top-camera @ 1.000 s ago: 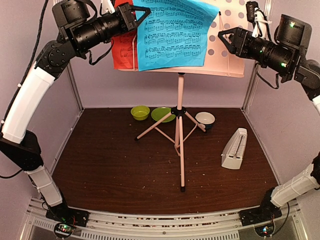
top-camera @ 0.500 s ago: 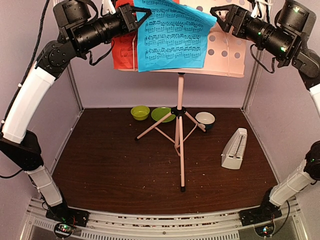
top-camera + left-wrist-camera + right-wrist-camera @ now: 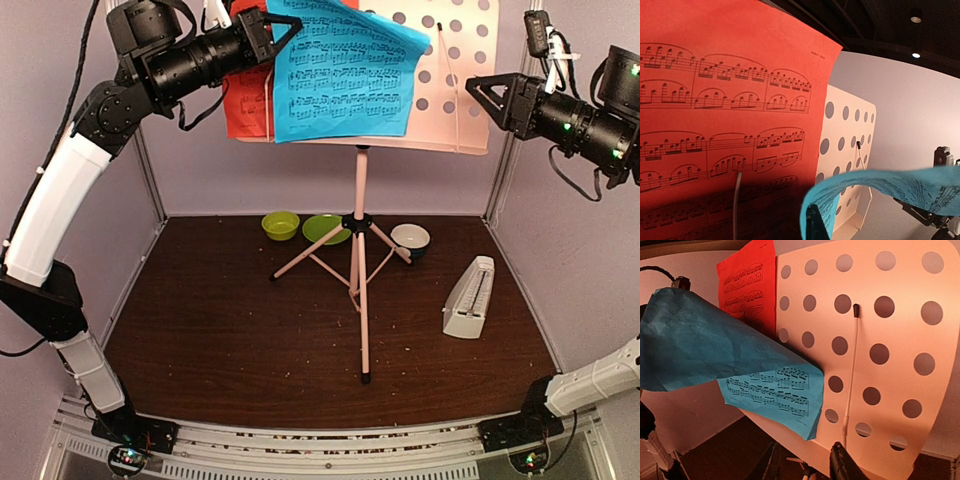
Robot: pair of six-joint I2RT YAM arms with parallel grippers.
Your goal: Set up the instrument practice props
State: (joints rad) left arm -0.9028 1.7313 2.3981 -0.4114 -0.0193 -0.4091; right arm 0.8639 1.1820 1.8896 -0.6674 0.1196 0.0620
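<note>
The pale pink perforated music stand [image 3: 455, 60] rises on a tripod pole at mid table. A red page [image 3: 245, 100] lies on the left of its desk. In front of the desk hangs a cyan page [image 3: 345, 70], bowed outward, its lower corner near the ledge [image 3: 805, 415]. My left gripper [image 3: 285, 25] is shut on the cyan page's top left edge, and the paper curls over its finger [image 3: 815, 226]. My right gripper [image 3: 470, 85] hovers open, right of the desk, holding nothing, its fingers [image 3: 842, 465] above the ledge. The white metronome [image 3: 468, 298] stands at the right.
Two lime-green dishes [image 3: 280, 225] [image 3: 322, 228] and a small white bowl [image 3: 410, 237] sit behind the tripod legs [image 3: 362, 330]. A thin white wire arm [image 3: 852, 365] lies against the desk's right half. Metal frame posts [image 3: 150, 180] stand at the back corners.
My right gripper rose toward the cyan page's top right corner, then drew back right and lower, its jaws widening then narrowing. The left arm and the red page have stayed put, but the cyan page's top right corner has sagged.
</note>
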